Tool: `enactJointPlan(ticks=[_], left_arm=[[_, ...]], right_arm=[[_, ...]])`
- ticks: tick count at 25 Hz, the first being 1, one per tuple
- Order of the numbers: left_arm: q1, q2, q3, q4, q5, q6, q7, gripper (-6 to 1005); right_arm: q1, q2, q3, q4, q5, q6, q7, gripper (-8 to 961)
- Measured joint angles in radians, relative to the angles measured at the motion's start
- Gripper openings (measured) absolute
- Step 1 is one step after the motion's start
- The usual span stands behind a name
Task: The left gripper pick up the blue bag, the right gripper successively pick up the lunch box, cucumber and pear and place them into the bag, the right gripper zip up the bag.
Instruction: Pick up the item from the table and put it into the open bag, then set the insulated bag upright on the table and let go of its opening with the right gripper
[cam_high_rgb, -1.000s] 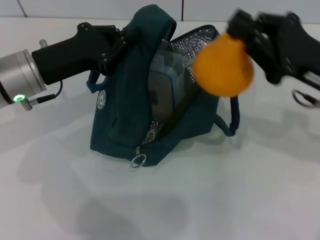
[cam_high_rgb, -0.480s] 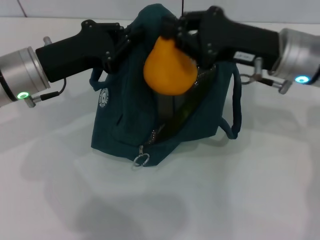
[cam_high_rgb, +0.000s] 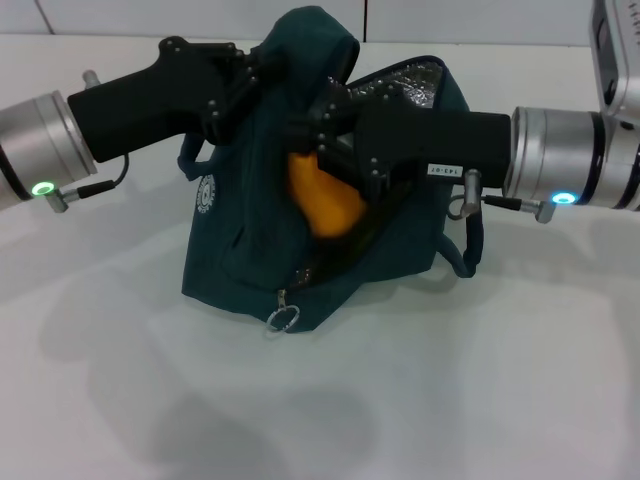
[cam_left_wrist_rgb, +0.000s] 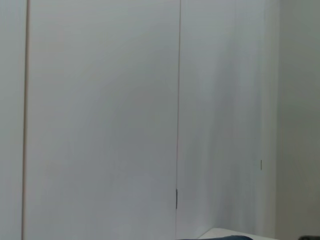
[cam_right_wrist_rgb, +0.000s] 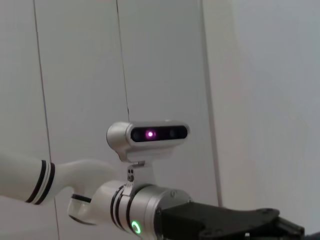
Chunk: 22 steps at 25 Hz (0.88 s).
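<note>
In the head view the blue bag (cam_high_rgb: 240, 250) stands open on the white table, its silver lining showing at the top. My left gripper (cam_high_rgb: 255, 78) comes in from the left and is shut on the bag's upper edge by the handle, holding it up. From the right my right gripper (cam_high_rgb: 318, 135) reaches into the bag's mouth, shut on the top of the orange pear (cam_high_rgb: 322, 198). The pear hangs partly inside the opening. The lunch box and cucumber are hidden. The ring zipper pull (cam_high_rgb: 281, 320) hangs at the bag's low front corner.
A loose handle loop (cam_high_rgb: 468, 235) trails off the bag's right side onto the table (cam_high_rgb: 450, 400). The right wrist view shows the left arm's silver wrist (cam_right_wrist_rgb: 140, 220) and its camera (cam_right_wrist_rgb: 150, 135) before a white wall.
My right gripper carried the pear from the right, over the bag, and down into its opening. The left gripper kept hold of the bag and barely moved.
</note>
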Motion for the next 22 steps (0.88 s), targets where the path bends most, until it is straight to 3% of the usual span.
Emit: enactJointPlan(ticks=[7,13,17,22], left_arm=[[0.000,0.000,0.003,0.000,0.000,-0.002,0.000,52],[0.003,0.000,0.001,0.000,0.000,-0.003,0.000,52],[0.017,0.001,-0.005,0.000,0.000,-0.004,0.000,52],[0.028,0.001,-0.007,0.004,0.000,-0.006,0.001,53]], right_arm=[[-0.022,0.000,-0.004,-0.025,0.007,-0.004,0.001,137],[-0.126,-0.004,0.005,-0.137,0.023,-0.006,-0.005,229],[-0.257,-0.029,0.041,-0.251,-0.006,-0.041,-0.006,314],[-0.410,-0.072,0.176,-0.293,-0.135,-0.128,0.057,418]])
